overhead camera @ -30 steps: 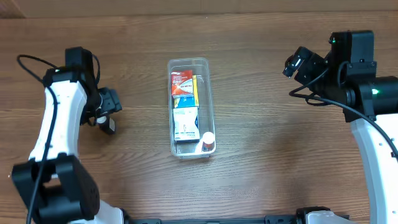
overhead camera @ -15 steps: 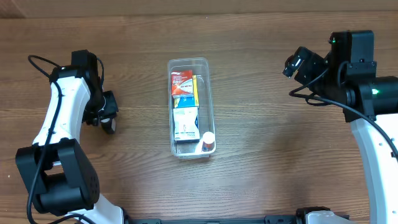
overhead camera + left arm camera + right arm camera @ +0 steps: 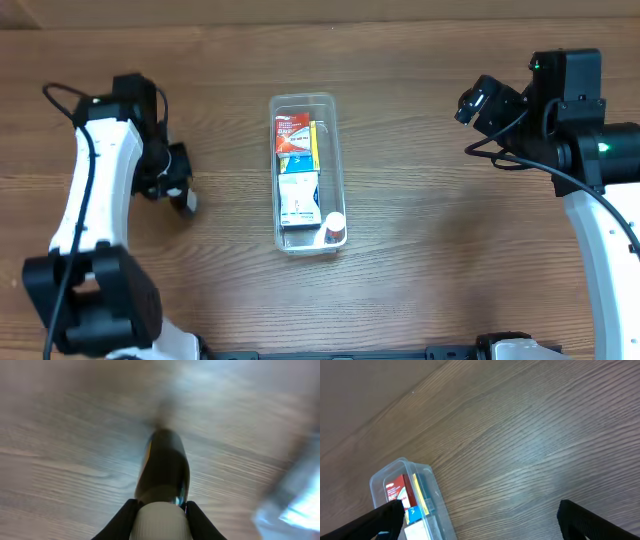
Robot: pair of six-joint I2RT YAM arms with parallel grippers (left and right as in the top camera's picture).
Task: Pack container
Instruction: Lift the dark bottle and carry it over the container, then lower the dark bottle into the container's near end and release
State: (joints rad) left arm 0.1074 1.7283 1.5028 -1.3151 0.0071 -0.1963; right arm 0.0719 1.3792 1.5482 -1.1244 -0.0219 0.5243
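Bottle point(image 3: 162, 467) in left tool point(image 3: 160, 509)

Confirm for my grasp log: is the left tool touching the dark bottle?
Touching. The left wrist view shows the fingers of the left tool pressed against both sides of the white cap of the dark bottle.

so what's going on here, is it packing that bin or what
Yes, it looks that way. The left gripper is shut around the white-capped end of a dark bottle, off to the left of the container. The container already holds a red box, a white box and a small white-capped bottle. The right gripper is open and empty, well off to the right.
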